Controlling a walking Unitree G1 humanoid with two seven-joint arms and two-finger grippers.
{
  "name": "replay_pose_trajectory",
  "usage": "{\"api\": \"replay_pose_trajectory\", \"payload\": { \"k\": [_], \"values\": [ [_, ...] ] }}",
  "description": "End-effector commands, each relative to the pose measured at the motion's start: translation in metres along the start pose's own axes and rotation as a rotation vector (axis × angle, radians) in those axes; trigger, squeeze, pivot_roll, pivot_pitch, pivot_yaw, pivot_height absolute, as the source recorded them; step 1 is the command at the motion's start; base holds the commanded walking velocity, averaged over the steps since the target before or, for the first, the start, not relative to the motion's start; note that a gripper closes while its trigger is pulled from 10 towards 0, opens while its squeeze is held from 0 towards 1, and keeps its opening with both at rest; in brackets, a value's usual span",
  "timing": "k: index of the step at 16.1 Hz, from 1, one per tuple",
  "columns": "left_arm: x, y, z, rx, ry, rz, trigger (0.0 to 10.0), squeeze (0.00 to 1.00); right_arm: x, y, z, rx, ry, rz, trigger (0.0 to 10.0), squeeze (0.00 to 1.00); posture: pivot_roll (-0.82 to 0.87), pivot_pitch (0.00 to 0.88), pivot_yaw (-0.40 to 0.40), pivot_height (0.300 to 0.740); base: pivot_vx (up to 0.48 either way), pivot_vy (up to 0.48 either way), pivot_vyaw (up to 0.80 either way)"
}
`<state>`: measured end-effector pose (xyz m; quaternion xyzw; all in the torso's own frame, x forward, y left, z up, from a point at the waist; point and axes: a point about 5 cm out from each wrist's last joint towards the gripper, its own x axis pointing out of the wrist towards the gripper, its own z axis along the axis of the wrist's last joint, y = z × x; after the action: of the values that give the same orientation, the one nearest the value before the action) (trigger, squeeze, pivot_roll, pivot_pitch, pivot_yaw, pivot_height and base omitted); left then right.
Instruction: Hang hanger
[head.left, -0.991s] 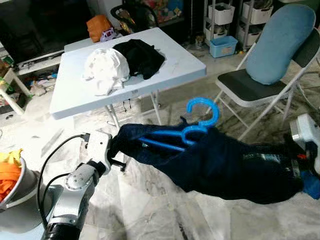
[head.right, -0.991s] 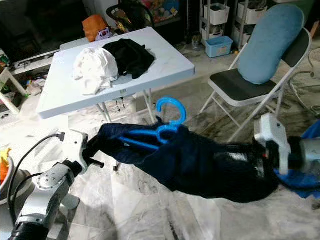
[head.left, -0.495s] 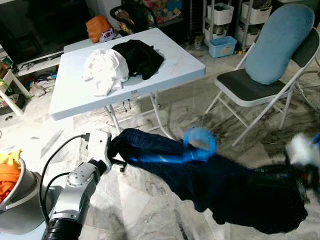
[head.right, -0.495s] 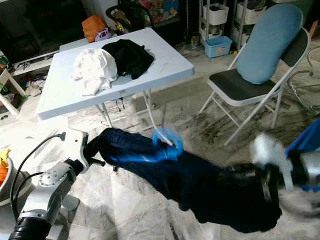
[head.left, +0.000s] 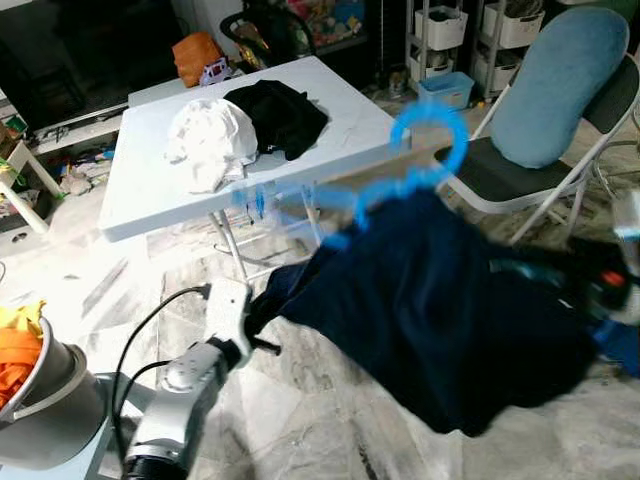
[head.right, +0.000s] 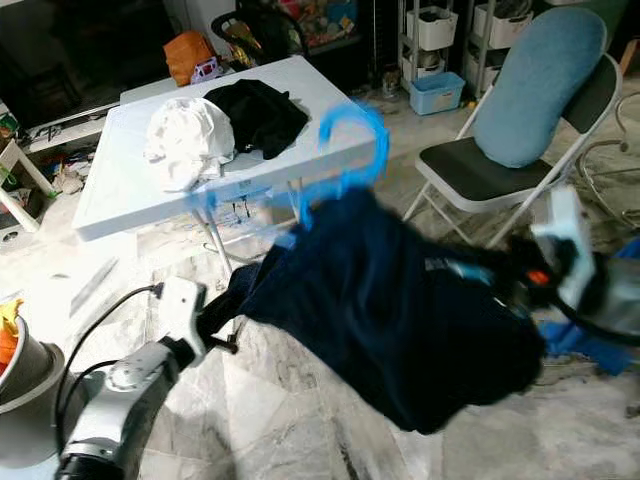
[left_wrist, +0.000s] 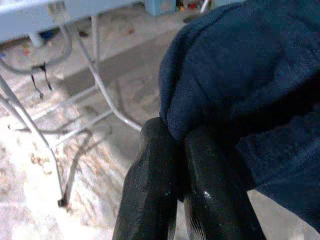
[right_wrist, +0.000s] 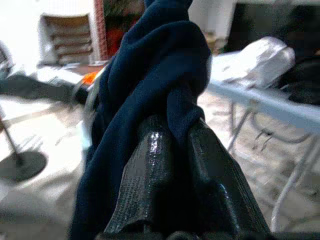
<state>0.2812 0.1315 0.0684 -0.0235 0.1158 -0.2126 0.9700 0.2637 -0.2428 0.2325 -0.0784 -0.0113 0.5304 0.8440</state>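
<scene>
The left fingers (left_wrist: 172, 200), two thick, glossy black pads, are pressed together on a rounded fold of the navy garment (head.left: 440, 320). The right fingers (right_wrist: 180, 175) show a fine ribbed texture and are likewise pinched on a twisted bunch of the same cloth. The fabric is a soft, matte knit that creases into heavy rolls at both grips.

Between the two grips the navy garment hangs stretched in a wide, sagging sheet, in front of the counter (head.left: 140, 190) and above the marbled tile floor (head.left: 300, 420). The blue hanger (head.left: 425, 150) sits at the garment's upper edge, just in front of the counter's near right corner. It is thin plastic with a round open hook, and it is smeared by motion blur, so its arms read only as pale blue streaks along the counter's front edge.

The left gripper (head.left: 262, 318), on a silver arm with a white wrist block and a black cable, holds the garment's lower left corner, below the counter's front edge. The right gripper (head.right: 520, 272) holds the far side of the cloth, well to the right of the counter and near the chair.

The counter is a pale, smooth folding top on thin metal legs. On it lie a crumpled white cloth (head.left: 210, 140) and, touching it, a black cloth (head.left: 285, 112). To the counter's right stands a folding chair (head.left: 500, 175) with a dark seat and a long light blue cushion (head.left: 560, 85) leaning on its back. No writing can be read anywhere.
</scene>
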Motion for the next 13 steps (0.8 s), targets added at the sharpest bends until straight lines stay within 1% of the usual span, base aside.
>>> {"api": "replay_pose_trajectory", "payload": {
  "k": [1,2,3,4,5,6,7,8,9,10,11,13],
  "values": [
    [-0.005,0.004,-0.003,0.017,0.000,0.043,10.0,1.00,0.014,-0.003,0.011,-0.077,-0.059,-0.072,10.0,0.00,-0.14,0.000,0.142,0.740,0.000,0.000,0.00],
    [-0.004,0.000,0.002,0.018,-0.051,0.054,10.0,1.00,0.030,-0.003,0.002,-0.078,-0.064,-0.130,10.0,0.00,-0.14,0.000,0.142,0.740,0.000,0.000,0.00],
    [-0.003,-0.002,0.006,0.009,-0.087,0.078,10.0,1.00,0.045,0.001,-0.011,-0.057,-0.059,-0.177,10.0,0.00,-0.14,0.000,0.132,0.740,0.000,0.000,0.00],
    [-0.004,-0.005,0.008,-0.007,-0.113,0.089,10.0,1.00,0.062,0.007,-0.029,-0.019,-0.049,-0.218,10.0,0.00,-0.14,0.000,0.132,0.740,0.000,0.000,0.00],
    [-0.005,-0.011,0.008,-0.015,-0.121,0.068,10.0,1.00,0.081,0.019,-0.049,0.039,-0.049,-0.229,10.0,0.00,-0.14,0.000,0.129,0.740,0.000,0.000,0.00],
    [-0.006,-0.018,0.007,-0.005,-0.115,0.022,10.0,1.00,0.092,0.026,-0.060,0.029,-0.030,-0.248,10.0,0.00,-0.14,0.000,0.129,0.740,0.000,0.000,0.00],
    [-0.007,-0.023,0.006,0.002,-0.103,-0.015,10.0,1.00,0.100,0.026,-0.070,0.021,-0.006,-0.286,10.0,0.00,-0.14,0.000,0.134,0.740,0.000,0.000,0.00],
    [-0.008,-0.030,0.003,0.018,-0.083,-0.086,10.0,1.00,0.108,0.024,-0.076,0.018,0.006,-0.340,10.0,0.00,-0.13,0.000,0.136,0.740,0.000,0.000,0.00],
    [-0.008,-0.032,0.002,0.027,-0.083,-0.100,10.0,1.00,0.110,0.024,-0.078,0.019,0.008,-0.359,10.0,0.00,-0.13,0.000,0.138,0.740,0.000,0.000,0.00],
    [-0.009,-0.036,0.003,0.060,-0.086,-0.133,10.0,1.00,0.113,0.023,-0.085,-0.036,0.062,-0.394,10.0,0.00,-0.13,0.000,0.136,0.740,0.000,0.000,0.00],
    [-0.008,-0.036,0.005,0.064,-0.094,-0.132,10.0,1.00,0.114,0.023,-0.087,-0.040,0.076,-0.391,10.0,0.00,-0.13,0.000,0.135,0.740,0.000,0.000,0.00],
    [-0.008,-0.039,0.008,0.077,-0.108,-0.156,10.0,1.00,0.110,0.021,-0.092,-0.103,0.113,-0.368,10.0,0.00,-0.13,0.000,0.133,0.740,0.000,0.000,0.00]
  ]
}}
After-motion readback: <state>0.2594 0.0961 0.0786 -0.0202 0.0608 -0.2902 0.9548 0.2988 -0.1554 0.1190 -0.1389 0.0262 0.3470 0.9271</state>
